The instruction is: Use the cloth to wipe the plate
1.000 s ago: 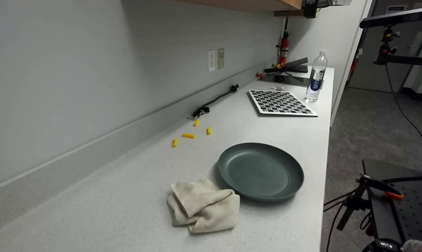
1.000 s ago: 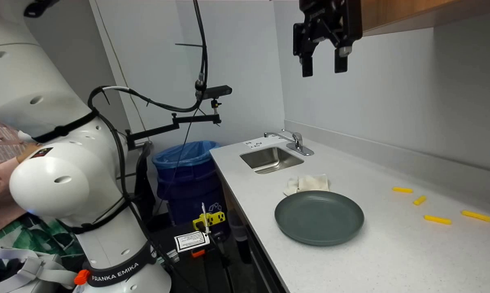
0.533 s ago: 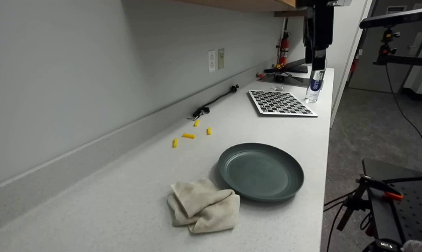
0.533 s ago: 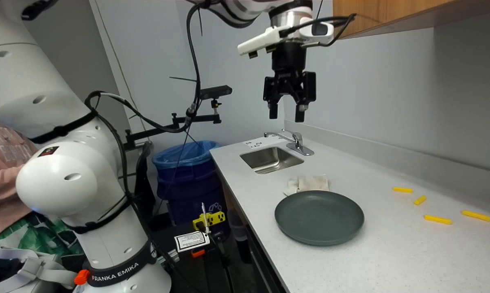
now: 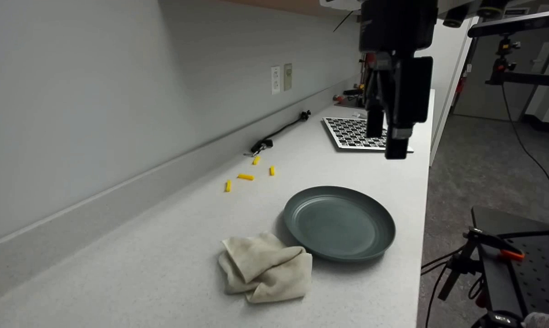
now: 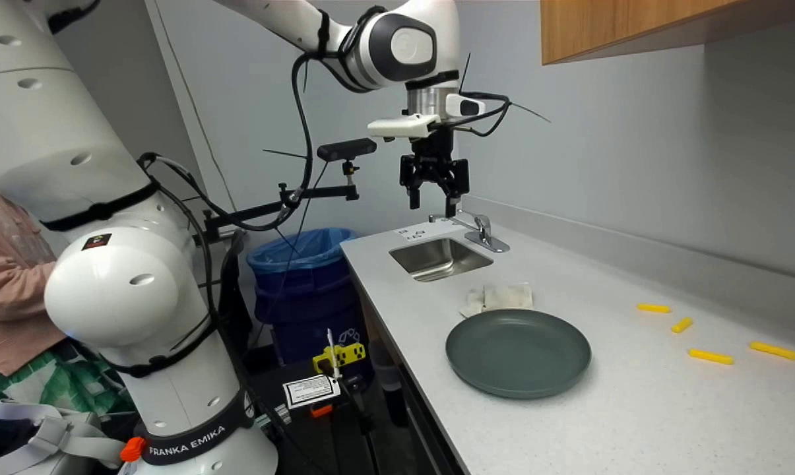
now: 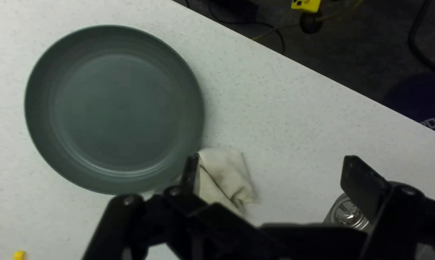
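Note gripper [image 5: 386,145] just lowered into upper right of an exterior view, spread, holding nothing. Treat as probable approach to cloth [image 5: 267,271], lower centre, before wiping plate [image 5: 340,223].

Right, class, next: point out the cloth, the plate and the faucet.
Cloth [image 5: 267,268]: in an exterior view, on its folded middle.
Plate [image 7: 118,112]: in the wrist view, on its flat centre.
Faucet [image 6: 483,229]: in an exterior view, on its upright body.

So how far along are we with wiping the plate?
Done: no wiping that shows; the cloth lies bunched beside the plate, on the counter. In hand: nothing; the jaws stand open and empty, above the counter. Left: the whole job, it seems: grip the cloth, bring it to the plate and wipe.
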Action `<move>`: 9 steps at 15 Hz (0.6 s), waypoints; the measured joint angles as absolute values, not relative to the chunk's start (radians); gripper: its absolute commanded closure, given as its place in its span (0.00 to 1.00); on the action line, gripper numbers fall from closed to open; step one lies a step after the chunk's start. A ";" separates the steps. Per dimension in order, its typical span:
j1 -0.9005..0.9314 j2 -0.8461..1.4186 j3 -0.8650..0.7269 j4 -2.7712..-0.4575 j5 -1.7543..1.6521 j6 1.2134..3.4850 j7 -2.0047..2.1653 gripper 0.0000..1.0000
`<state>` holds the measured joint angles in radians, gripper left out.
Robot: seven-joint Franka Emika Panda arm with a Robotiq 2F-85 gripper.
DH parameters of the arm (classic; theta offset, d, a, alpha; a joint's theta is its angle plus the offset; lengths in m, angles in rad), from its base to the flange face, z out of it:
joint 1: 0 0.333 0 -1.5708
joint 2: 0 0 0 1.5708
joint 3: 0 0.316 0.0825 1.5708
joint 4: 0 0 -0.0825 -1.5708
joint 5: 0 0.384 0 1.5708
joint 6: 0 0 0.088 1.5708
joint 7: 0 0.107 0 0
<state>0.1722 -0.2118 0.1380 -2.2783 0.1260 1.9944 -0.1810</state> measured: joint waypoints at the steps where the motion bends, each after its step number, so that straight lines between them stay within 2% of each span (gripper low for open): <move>1: 0.182 -0.200 0.148 -2.278 0.129 2.005 -0.181 0.00; 9: 0.188 -0.188 0.149 -2.278 0.128 2.017 -0.181 0.00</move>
